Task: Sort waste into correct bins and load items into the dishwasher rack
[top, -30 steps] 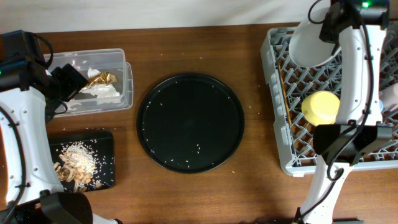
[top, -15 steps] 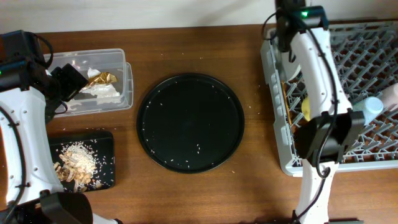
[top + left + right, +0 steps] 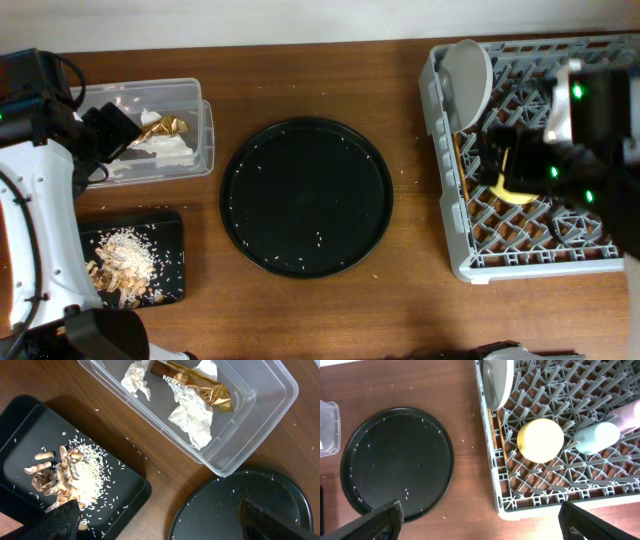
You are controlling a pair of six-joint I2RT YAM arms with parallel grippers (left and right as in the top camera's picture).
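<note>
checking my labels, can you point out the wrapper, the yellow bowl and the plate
wrapper (image 3: 212, 395), left wrist view, on its crumpled gold middle
yellow bowl (image 3: 540, 440), right wrist view, middle of its rounded surface
plate (image 3: 497, 382), right wrist view, on its visible grey face

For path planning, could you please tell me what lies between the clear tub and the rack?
The round black tray, seen in the overhead view.
</note>
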